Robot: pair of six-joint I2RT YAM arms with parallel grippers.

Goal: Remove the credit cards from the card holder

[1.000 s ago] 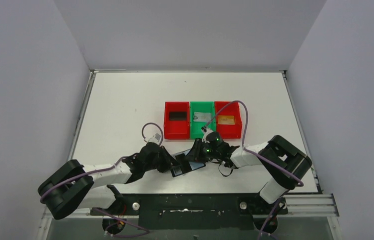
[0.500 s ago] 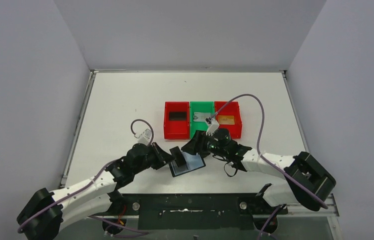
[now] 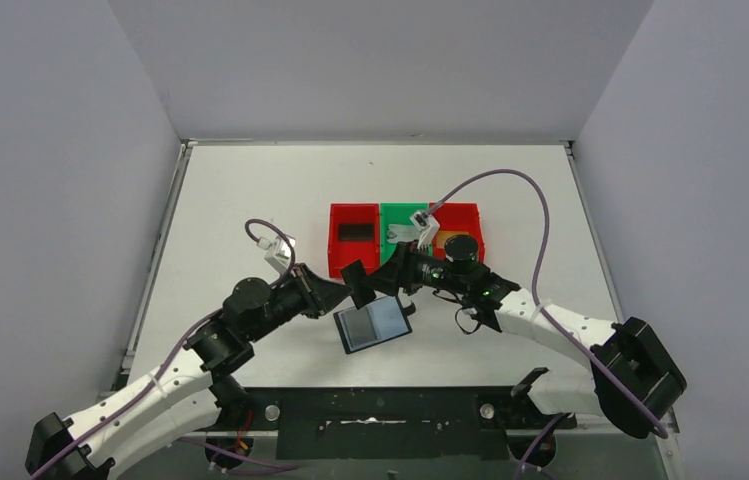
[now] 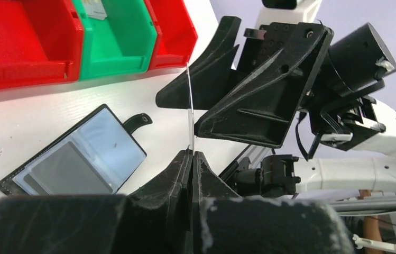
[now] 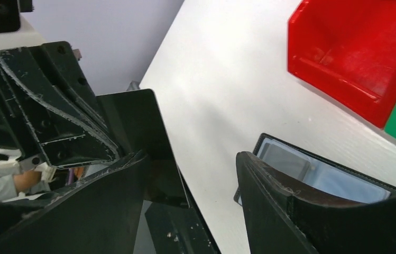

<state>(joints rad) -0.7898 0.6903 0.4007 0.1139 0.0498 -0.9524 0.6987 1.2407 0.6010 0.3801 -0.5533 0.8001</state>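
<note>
Left gripper (image 4: pixel 191 153) is clenching a thin black card (image 5: pixel 144 138) upright above the white table (image 3: pixel 250 200); right gripper (image 5: pixel 190 159) is hovering released beside that card; card holder (image 3: pixel 374 325) is lying open on the table below them, near the red and green bins (image 3: pixel 334 262).

White table (image 3: pixel 250 200), card holder (image 3: pixel 374 326) lying open, left red bin (image 3: pixel 354 270), green bin (image 3: pixel 405 210), right red bin (image 3: pixel 465 210) abutting

left gripper (image 4: pixel 191 153) pinching edge-on card (image 4: pixel 188 106), apparently
</note>
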